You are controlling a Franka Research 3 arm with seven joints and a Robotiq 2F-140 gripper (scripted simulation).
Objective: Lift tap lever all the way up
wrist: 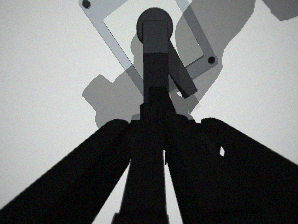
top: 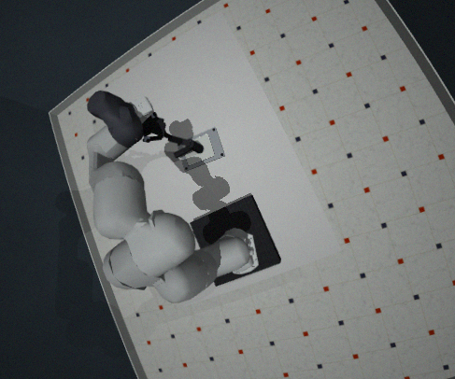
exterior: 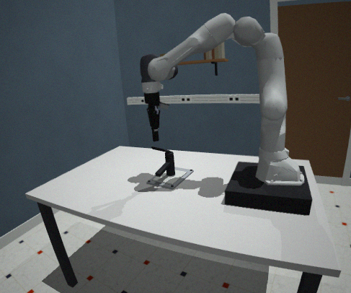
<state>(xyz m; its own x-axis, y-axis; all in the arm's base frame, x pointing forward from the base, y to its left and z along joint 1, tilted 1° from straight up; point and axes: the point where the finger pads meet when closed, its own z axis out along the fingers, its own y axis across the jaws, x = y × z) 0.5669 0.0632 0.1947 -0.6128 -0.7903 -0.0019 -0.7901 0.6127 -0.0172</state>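
Note:
A black tap stands on a thin grey frame plate on the white table. Its lever sticks out roughly level from the top of the tap, and its spout slopes down towards the plate. My gripper points straight down, shut and empty, a short gap above the lever's free end. In the wrist view the shut fingers meet just over the lever, with the tap's round top beyond and the spout to the right. The top view shows the tap beside my wrist.
The arm's black base block sits on the table's right side. The table's far edge runs well behind the tap. A wall rail and a shelf are on the wall behind.

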